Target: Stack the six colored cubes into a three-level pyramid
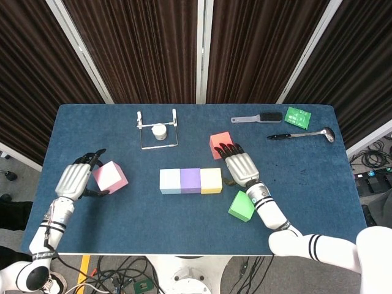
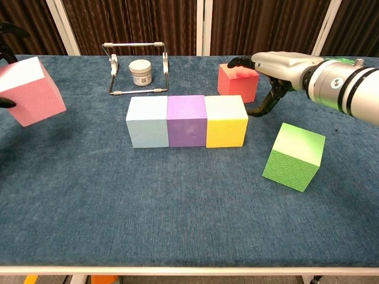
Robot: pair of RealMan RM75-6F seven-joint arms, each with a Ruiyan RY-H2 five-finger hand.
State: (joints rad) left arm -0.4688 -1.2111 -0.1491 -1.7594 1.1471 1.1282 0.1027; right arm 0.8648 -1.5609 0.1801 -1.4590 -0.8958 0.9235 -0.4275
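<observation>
Left hand (image 1: 75,179): I hold the pink cube (image 1: 110,176), off the table at 9 o'clock.
Right hand (image 1: 240,166): fingers spread, holding nothing, just right of the yellow cube (image 1: 212,180).
Row: light-blue cube (image 1: 170,180), purple cube (image 1: 191,180), yellow touching.
Loose: red cube (image 1: 218,142) at 1 o'clock, green cube (image 1: 242,206) at 4.

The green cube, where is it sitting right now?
The green cube lies tilted on the table's near right side in the chest view, apart from the yellow cube ending the row, beside the right arm just behind the right hand.

left hand (image 1: 76,179) curled, gripping; right hand (image 1: 240,166) flat, fingers extended, seemingly empty.
</observation>
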